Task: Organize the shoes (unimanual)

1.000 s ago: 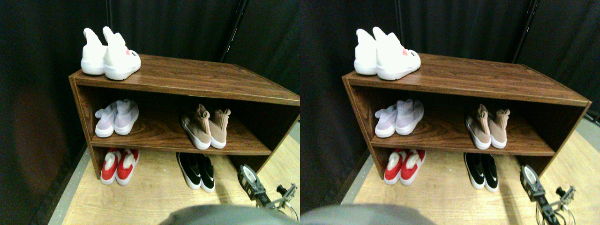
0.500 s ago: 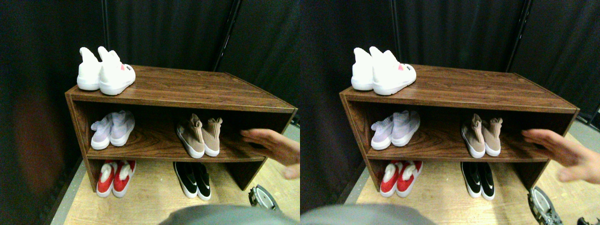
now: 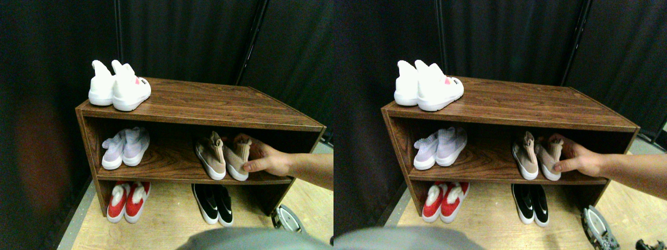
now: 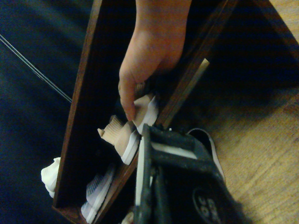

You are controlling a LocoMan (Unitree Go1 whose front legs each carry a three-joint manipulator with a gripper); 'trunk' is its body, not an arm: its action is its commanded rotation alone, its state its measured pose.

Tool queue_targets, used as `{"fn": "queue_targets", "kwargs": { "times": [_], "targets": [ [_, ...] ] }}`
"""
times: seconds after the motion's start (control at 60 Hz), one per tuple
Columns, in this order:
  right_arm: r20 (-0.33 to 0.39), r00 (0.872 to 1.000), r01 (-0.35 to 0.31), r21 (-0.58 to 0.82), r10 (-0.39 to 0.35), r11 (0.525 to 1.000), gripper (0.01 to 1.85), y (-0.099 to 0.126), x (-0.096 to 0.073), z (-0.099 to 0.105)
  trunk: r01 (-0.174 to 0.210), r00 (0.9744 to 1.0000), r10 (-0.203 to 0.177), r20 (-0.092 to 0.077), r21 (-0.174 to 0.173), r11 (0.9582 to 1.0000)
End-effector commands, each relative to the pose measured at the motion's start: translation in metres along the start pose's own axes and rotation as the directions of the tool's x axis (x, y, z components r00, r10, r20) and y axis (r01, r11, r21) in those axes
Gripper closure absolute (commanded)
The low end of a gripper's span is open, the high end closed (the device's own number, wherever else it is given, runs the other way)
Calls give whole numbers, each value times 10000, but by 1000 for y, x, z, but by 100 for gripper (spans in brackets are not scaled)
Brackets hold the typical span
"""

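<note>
A person's hand (image 3: 268, 159) reaches in from the right and grips the right-hand shoe of the tan pair (image 3: 224, 155) on the middle board of the wooden shoe rack (image 3: 208, 101), thumb on the sole edge near the board's front edge. The tan pair sits toward the right end of that board; a pale lilac pair (image 3: 125, 147) sits toward its left end. A white pair (image 3: 119, 86) stands on the rack's top at its left corner. On the floor under the rack, a red pair (image 3: 125, 200) lies at the left and a black pair (image 3: 213, 197) under the tan one.

The robot's gripper (image 3: 287, 219) is in the air in front of the rack's right side, well apart from every shoe; whether its jaws are spread or pressed together I cannot tell, and nothing is seen pinched in them.

The step in hand looks like a reset by the person, so the arm is best kept clear of the shelf while the hand is inside. For the next grasp, a shoe collar or heel facing the front edge gives the jaws the easiest bite.
</note>
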Motion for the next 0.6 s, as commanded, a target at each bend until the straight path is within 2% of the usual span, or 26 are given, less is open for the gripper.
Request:
{"fn": "queue_targets", "kwargs": {
  "times": [0.017,0.2,0.217,0.333,0.417,0.6],
  "targets": [
    [100,9994,-342,-93,343,9994,180,7,1,-2,-38,10000,38,56,-100,9999],
    [-18,9997,-251,258,252,9994,180,9,0,-4,-38,10000,38,56,-100,9999],
    [-31,9997,-254,291,255,9993,180,9,0,-4,-28,10000,28,-28,-63,10000],
    [-6,9995,-324,515,325,9981,180,8,1,-5,-20,10000,20,-59,-46,10000],
    [85,9997,-231,46,230,9997,180,7,2,-4,3,10000,-3,-72,-42,10000],
    [103,9997,-222,183,220,9996,180,8,2,-4,21,10000,-21,-94,-40,10000]
  ]
}}
